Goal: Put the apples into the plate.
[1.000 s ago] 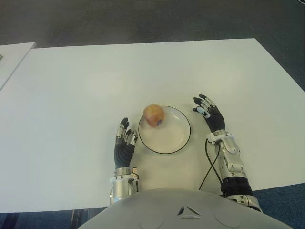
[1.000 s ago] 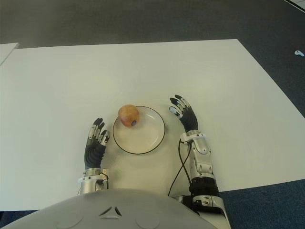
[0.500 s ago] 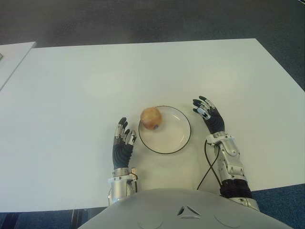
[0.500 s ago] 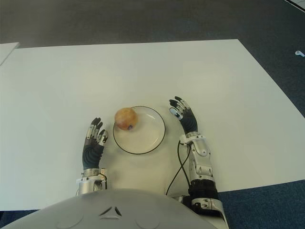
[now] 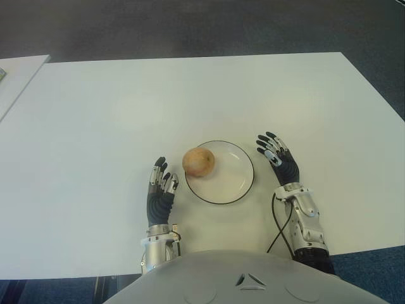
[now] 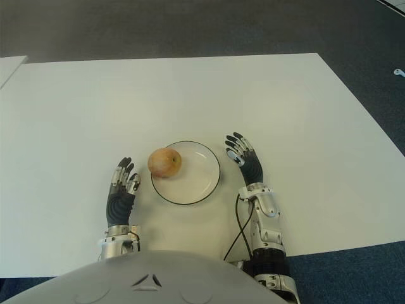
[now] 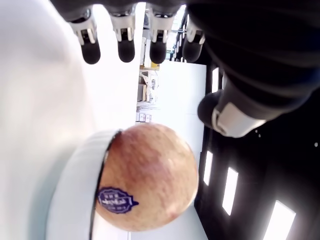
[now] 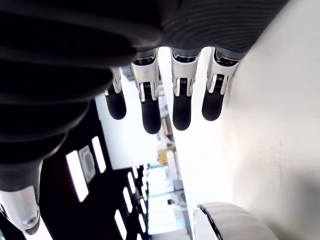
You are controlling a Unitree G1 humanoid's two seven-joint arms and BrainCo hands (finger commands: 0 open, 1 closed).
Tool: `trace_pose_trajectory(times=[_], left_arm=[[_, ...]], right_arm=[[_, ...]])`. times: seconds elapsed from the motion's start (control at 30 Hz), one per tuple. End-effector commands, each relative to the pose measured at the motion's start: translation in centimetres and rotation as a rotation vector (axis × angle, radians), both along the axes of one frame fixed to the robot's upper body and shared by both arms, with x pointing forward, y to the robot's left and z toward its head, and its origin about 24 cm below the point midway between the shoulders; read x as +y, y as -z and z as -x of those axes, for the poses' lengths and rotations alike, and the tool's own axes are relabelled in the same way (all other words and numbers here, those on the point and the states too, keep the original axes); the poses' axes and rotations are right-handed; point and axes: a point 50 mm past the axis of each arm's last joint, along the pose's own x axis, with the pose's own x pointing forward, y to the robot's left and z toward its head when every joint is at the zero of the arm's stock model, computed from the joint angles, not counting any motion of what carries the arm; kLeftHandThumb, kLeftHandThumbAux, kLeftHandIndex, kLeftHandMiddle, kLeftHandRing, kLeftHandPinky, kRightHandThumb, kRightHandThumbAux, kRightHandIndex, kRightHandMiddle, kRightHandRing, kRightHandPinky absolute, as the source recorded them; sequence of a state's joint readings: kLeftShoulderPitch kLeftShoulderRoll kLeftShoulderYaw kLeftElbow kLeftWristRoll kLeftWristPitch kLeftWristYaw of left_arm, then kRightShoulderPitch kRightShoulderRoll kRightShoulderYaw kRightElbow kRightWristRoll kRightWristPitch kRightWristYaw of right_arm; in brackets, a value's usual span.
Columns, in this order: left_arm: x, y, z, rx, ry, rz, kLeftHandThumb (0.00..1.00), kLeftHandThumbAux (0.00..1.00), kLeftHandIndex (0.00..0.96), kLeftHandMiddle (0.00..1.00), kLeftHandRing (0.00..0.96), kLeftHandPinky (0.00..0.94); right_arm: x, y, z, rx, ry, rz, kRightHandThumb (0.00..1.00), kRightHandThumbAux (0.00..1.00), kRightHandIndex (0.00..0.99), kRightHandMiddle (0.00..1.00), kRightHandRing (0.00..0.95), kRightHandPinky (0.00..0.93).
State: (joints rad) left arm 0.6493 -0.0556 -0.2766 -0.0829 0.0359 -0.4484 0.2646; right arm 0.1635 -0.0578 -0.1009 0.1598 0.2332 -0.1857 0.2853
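One yellow-red apple (image 5: 199, 162) with a blue sticker (image 7: 116, 200) sits at the left rim of the white, black-edged plate (image 5: 230, 184) on the white table (image 5: 126, 107). Whether it lies wholly inside the rim I cannot tell. My left hand (image 5: 161, 187) shows just left of the plate, fingers stretched out and holding nothing. My right hand (image 5: 278, 156) shows just right of the plate, fingers spread and empty. The left wrist view has the apple close in front of the straight fingers (image 7: 125, 47).
A second white table's corner (image 5: 16, 76) shows at the far left. Dark carpet (image 5: 190, 28) lies beyond the table's far edge. A black cable (image 5: 276, 221) runs along my right forearm.
Both hands have stayed about where they were. The apple has shifted slightly left, from inside the plate to its left rim.
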Motion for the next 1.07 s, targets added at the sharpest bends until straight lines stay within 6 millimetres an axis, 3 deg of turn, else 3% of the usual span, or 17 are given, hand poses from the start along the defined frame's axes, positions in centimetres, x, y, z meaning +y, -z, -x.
trace_pose_trajectory(times=[0.03, 0.63, 0.9, 1.07], left_arm=[[-0.9, -0.3, 0.1, 0.0, -0.029, 0.064, 0.179, 0.586, 0.024, 0.039, 0.022, 0.043], [-0.4, -0.4, 0.3, -0.011, -0.06, 0.08, 0.168, 0.545, 0.064, 0.076, 0.036, 0.034], [-0.4, -0.4, 0.4, -0.019, -0.066, 0.1, 0.172, 0.526, 0.081, 0.096, 0.055, 0.068], [-0.3, -0.2, 0.5, -0.014, -0.064, 0.128, 0.168, 0.53, 0.08, 0.095, 0.051, 0.038]], right_arm=[[0.2, 1.2, 1.2, 0.075, 0.019, -0.025, 0.221, 0.602, 0.133, 0.201, 0.168, 0.176], [0.5, 1.7, 2.3, 0.085, 0.029, -0.061, 0.212, 0.589, 0.067, 0.137, 0.092, 0.073], [0.5, 1.9, 2.4, 0.087, 0.025, -0.071, 0.208, 0.585, 0.062, 0.128, 0.083, 0.082], [0.6, 2.0, 2.6, 0.084, 0.024, -0.075, 0.215, 0.585, 0.066, 0.126, 0.083, 0.093]])
